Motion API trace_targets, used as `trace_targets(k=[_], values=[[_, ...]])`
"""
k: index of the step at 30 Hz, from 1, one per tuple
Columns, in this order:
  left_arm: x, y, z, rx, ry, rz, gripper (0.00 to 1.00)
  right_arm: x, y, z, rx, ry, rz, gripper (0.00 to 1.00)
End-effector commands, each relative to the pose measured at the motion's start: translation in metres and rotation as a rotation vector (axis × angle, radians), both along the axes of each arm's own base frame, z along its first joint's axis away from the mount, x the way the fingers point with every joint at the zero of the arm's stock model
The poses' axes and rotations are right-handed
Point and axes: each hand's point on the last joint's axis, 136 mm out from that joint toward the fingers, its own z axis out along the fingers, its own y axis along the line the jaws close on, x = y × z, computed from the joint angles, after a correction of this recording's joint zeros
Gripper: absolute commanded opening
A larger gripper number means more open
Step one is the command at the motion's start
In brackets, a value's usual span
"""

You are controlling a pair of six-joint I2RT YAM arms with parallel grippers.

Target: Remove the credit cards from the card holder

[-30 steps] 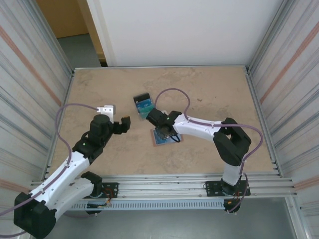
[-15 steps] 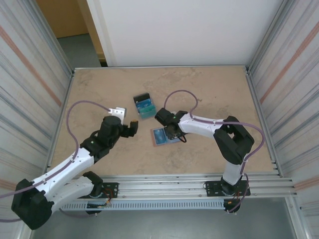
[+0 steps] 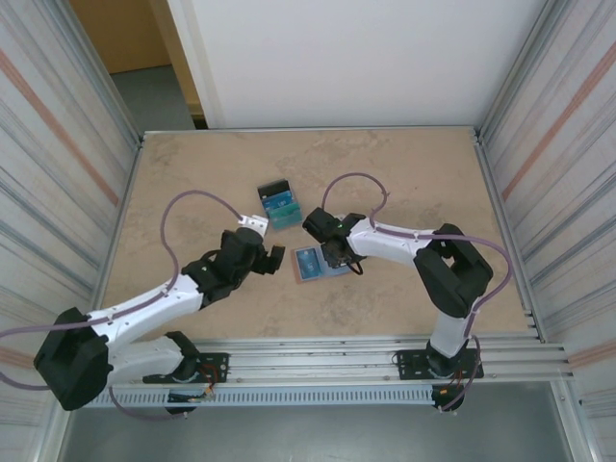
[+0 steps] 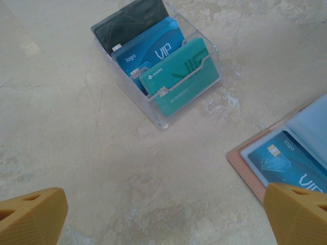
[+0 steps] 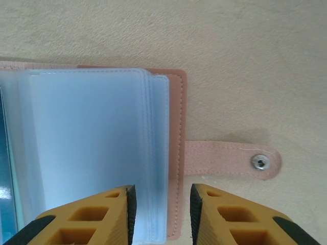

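Observation:
The card holder [image 3: 310, 263] lies open on the table, salmon-pink with clear blue-grey sleeves [image 5: 92, 148]. A blue credit card [image 4: 288, 166] sits in its left-hand sleeve. My right gripper [image 5: 161, 214] hovers over the holder's right edge [image 5: 177, 153]. Its jaws stand a little apart, one above the sleeves and one above the table beside the cover, gripping nothing. From above, the right gripper [image 3: 333, 254] is at the holder's right side. My left gripper [image 4: 168, 214] is wide open over bare table just left of the holder [image 4: 245, 158]; the left gripper [image 3: 273, 260] holds nothing.
A clear plastic stand [image 3: 279, 205] behind the holder carries black, blue and teal cards [image 4: 168, 66]. The holder's pink snap tab [image 5: 232, 159] lies flat to the right. Striped, curtain-like sheets [image 3: 67, 183] close in both sides of the table.
The left arm has moved down and to the right, bringing its open gripper close to the holder's left edge. The right gripper has shifted from over the holder to its right edge.

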Motion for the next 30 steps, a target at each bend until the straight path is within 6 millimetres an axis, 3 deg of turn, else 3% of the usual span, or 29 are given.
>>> trace_targets(k=[1, 6, 12, 14, 19, 30], values=[[0.01, -0.008, 0.016, 0.022, -0.064, 0.009, 0.99, 0.001, -0.018, 0.022, -0.019, -0.054, -0.052, 0.36], [0.012, -0.021, 0.001, 0.035, -0.03, -0.007, 0.99, 0.003, -0.02, 0.037, 0.04, -0.072, -0.077, 0.36], [0.011, -0.028, -0.026, -0.013, 0.058, 0.034, 0.99, 0.0, 0.012, 0.044, 0.318, -0.005, -0.044, 0.3], [0.01, -0.03, -0.035, -0.025, 0.096, 0.05, 0.99, -0.001, 0.023, 0.042, 0.423, 0.034, -0.035, 0.22], [0.007, -0.032, -0.055, -0.024, 0.158, 0.068, 0.99, -0.006, 0.05, 0.033, 0.592, 0.142, 0.001, 0.16], [0.005, -0.036, -0.08, 0.016, 0.218, 0.059, 0.99, -0.005, 0.071, 0.005, 0.596, 0.24, 0.012, 0.24]])
